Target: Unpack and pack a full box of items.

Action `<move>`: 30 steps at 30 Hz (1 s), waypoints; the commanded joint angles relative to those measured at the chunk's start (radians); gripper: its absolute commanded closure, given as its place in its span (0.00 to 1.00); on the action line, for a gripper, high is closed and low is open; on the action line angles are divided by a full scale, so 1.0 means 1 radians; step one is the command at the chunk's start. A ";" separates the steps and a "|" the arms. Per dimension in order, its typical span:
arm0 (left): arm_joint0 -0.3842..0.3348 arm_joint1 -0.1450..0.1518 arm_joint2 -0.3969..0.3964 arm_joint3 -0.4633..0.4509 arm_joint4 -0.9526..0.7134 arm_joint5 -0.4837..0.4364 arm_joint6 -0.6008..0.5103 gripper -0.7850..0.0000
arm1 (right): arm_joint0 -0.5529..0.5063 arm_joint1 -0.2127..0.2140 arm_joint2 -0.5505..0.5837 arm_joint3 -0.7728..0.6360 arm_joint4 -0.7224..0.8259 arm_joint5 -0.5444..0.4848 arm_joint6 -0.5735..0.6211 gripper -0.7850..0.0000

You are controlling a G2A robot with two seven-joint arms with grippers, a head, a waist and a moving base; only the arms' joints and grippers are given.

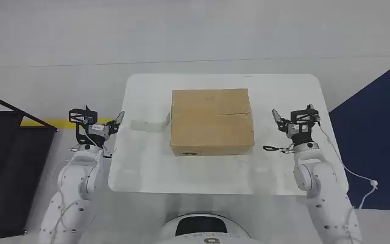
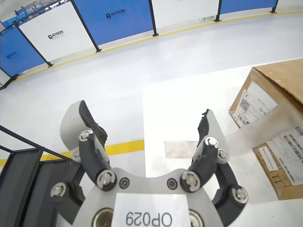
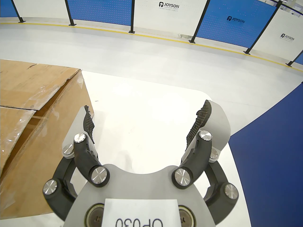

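Your left gripper (image 2: 144, 107) hangs over the left edge of the white table (image 1: 183, 177), jaws spread wide with nothing between them. Just beside it, a translucent strip of tape (image 2: 255, 128) trails from the cardboard box (image 1: 211, 122) down onto the tabletop. The box sits mid-table with its top flaps down — the seam gapes slightly at its right end. To the right of the box, your right gripper (image 3: 146, 105) is likewise spread wide and holds nothing.
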 commanded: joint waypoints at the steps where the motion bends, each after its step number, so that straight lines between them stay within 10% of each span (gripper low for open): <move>1: 0.000 0.000 0.000 0.000 0.000 0.000 0.000 0.00 | 0.000 0.000 0.000 0.000 0.000 0.000 0.000 0.00; 11: 0.000 0.000 0.000 0.000 0.000 0.000 0.000 0.00 | 0.000 0.000 -0.001 0.001 0.000 -0.003 0.002 0.00; 18: 0.000 0.000 0.000 0.000 0.000 0.000 0.000 0.00 | 0.044 0.016 0.026 0.012 0.007 -0.266 0.098 0.00; 30: 0.000 0.000 0.000 0.000 0.000 0.000 0.000 0.00 | 0.122 0.014 -0.054 0.084 -0.027 -0.325 0.147 0.00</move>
